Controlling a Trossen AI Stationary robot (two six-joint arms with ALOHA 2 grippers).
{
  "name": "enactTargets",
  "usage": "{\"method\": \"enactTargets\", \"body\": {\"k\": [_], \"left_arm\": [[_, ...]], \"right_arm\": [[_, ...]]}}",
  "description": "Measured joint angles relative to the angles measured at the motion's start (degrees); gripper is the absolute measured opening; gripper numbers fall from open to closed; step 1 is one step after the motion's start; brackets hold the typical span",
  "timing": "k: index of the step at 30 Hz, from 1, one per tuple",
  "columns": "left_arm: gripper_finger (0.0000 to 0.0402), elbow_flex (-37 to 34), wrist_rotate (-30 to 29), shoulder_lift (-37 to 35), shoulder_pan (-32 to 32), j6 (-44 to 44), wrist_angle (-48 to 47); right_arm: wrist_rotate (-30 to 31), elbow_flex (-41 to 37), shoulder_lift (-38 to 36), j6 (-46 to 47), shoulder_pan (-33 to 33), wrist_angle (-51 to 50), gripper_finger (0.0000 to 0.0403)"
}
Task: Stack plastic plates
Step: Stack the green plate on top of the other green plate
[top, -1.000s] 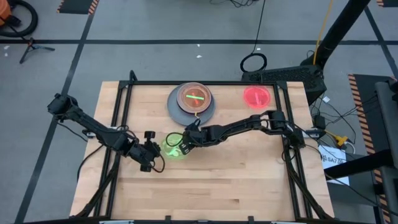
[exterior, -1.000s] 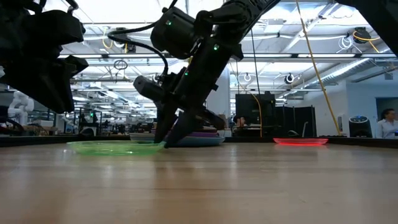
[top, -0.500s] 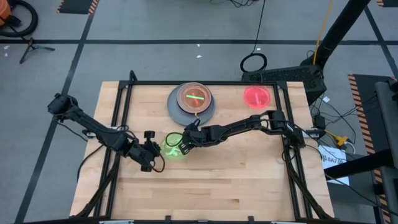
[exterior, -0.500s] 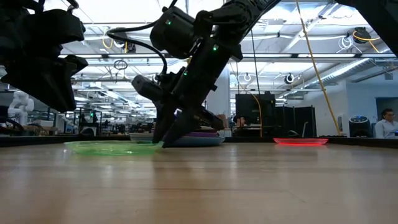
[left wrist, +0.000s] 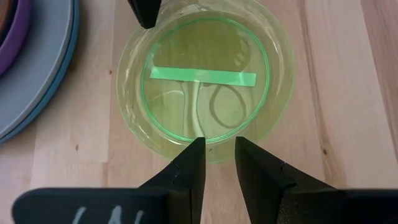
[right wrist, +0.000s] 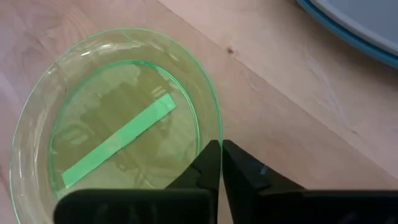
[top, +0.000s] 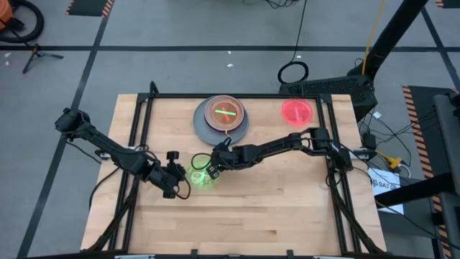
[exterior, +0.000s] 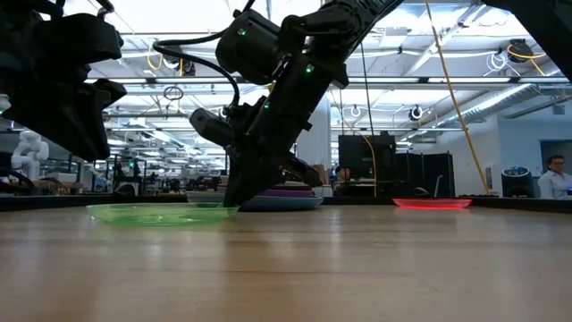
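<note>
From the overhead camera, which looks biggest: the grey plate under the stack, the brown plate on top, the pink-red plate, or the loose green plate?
1. Grey plate, clearly widest.
2. Brown plate.
3. Pink-red plate and green plate: too alike to rank, and the grippers partly cover the green one.

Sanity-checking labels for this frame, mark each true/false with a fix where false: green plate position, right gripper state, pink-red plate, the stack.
1. The green plate lies flat on the table, between both grippers. True.
2. The right gripper is wide open above it. False: its fingers are shut at the plate's rim.
3. The pink-red plate is on top of the stack. False: it lies alone, apart from the stack.
4. The left gripper holds nothing. True: its fingers stand apart, just short of the green plate's rim.
</note>
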Motion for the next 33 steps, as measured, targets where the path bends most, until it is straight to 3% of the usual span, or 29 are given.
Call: {"method": "enactTargets", "body": {"k": [16, 29, 33], "left_arm": [[0.0092, 2.7, -10.1, 0.0, 0.0, 4.8, -0.1], [0.0092, 12.4, -21.0, -0.4, 0.5, 15.5, -3.4], [0.0092, 15.2, -21.5, -0.9, 2.0, 19.2, -4.6]], "right_arm": [[-0.2, 0.0, -3.0, -6.2, -0.9, -1.5, 0.0001], [-0.2, 0.0, -15.2, -19.5, -5.2, -12.5, 0.0], [-0.2, 0.0, -19.3, -24.5, -8.6, -15.7, 0.0]]}}
